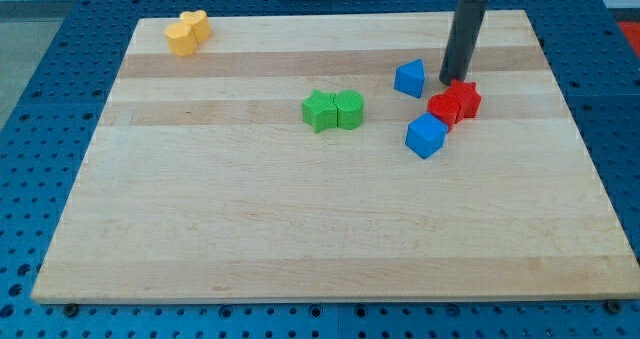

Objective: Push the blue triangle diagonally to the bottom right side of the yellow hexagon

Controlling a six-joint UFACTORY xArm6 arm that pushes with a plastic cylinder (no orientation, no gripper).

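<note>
On the wooden table (300,229), the blue triangle block (409,78) lies just left of my tip (451,80). The yellow hexagon block (181,38) sits well apart at the view's top left.

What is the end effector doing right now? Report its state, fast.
No gripper: my tip holds nothing, down on the board between the blue triangle and the red star; contact cannot be told.
</note>
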